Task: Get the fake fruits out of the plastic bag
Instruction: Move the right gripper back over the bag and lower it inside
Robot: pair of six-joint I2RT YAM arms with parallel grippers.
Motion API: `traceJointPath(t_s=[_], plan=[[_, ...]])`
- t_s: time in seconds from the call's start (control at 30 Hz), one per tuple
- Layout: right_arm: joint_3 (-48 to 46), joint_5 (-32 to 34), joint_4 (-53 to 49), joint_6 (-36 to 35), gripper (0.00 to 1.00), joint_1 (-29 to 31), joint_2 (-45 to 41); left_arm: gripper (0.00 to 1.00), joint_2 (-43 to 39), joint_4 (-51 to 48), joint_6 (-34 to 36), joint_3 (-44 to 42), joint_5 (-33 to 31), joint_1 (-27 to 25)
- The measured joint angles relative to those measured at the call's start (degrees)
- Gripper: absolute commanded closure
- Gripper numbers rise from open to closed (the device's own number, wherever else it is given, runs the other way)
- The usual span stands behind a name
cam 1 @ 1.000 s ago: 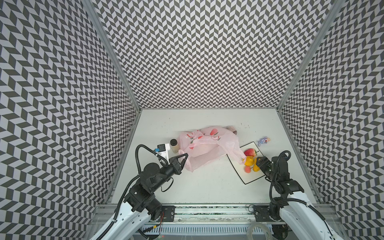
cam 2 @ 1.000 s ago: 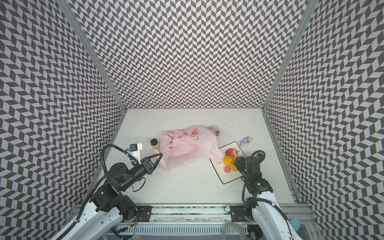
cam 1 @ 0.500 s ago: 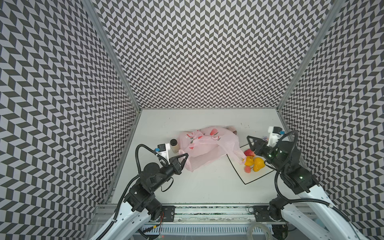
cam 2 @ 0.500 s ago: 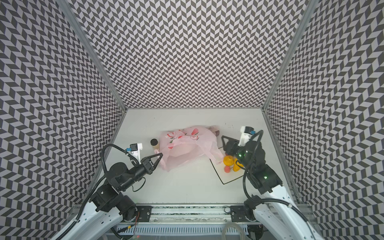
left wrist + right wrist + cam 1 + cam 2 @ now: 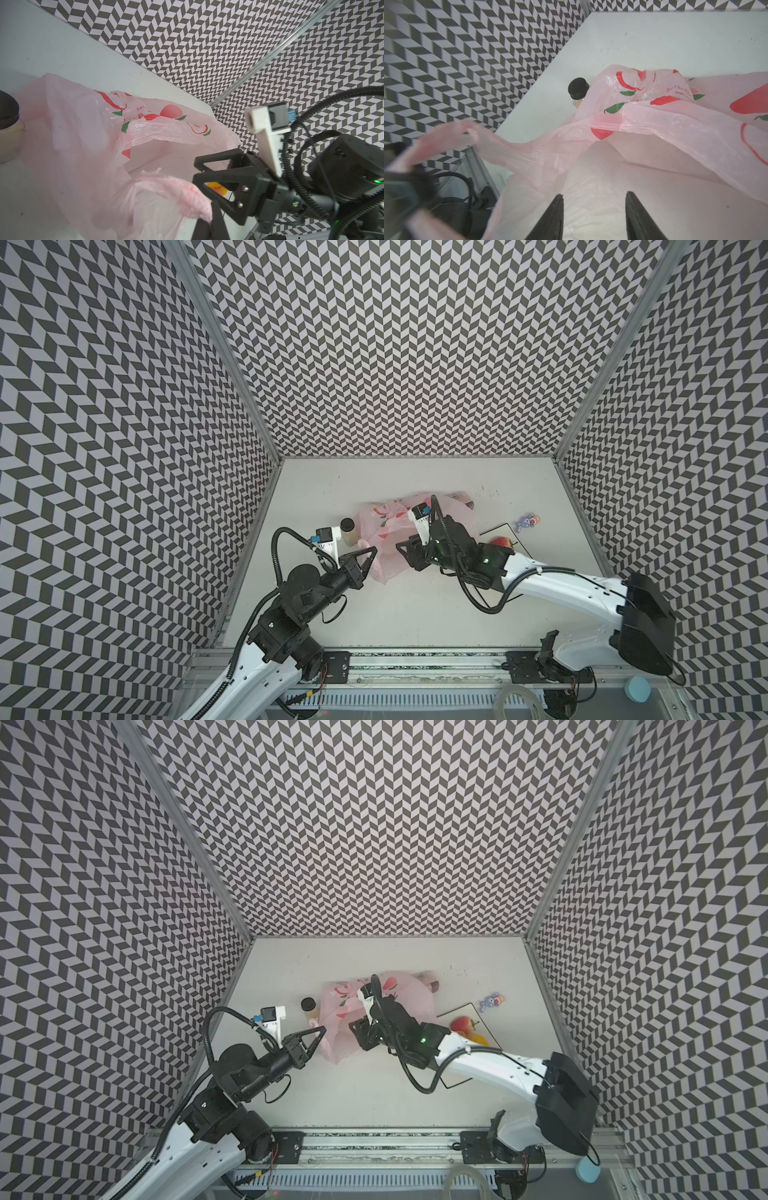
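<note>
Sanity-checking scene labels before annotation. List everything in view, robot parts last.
plastic bag: one, translucent pink with red fruit prints, centre, mouth open
fake fruits: at least two visible, red and orange-yellow, on the plate, partly behind the right arm
plate: one, white with black rim, right of the bag
jar: one, black lid, beige body, against the bag's left side
toy figure: one, purple, just beyond the plate
left tool: shut on the bag's handle
right tool: open, empty, at the bag's mouth
</note>
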Motion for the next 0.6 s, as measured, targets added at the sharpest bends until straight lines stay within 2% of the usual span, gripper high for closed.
traceJointPath(t_s=[0.23, 0.43, 0.6], plan=[[3.76, 0.81, 2.16, 0.07, 0.56, -1.03, 11.08, 1.00, -0.35, -0.79, 0.02, 0.68, 0.07, -0.20], [4.37, -0.46, 5.95, 3.61, 0.55, -5.79, 16.57, 1.00, -0.55, -2.62, -0.02, 0.74, 0.09, -0.28], [4.37, -0.11, 9.57, 8.13, 0.42, -9.44, 20.44, 1.00, -1.05, -3.45, -0.04, 0.74, 0.22, -0.28]])
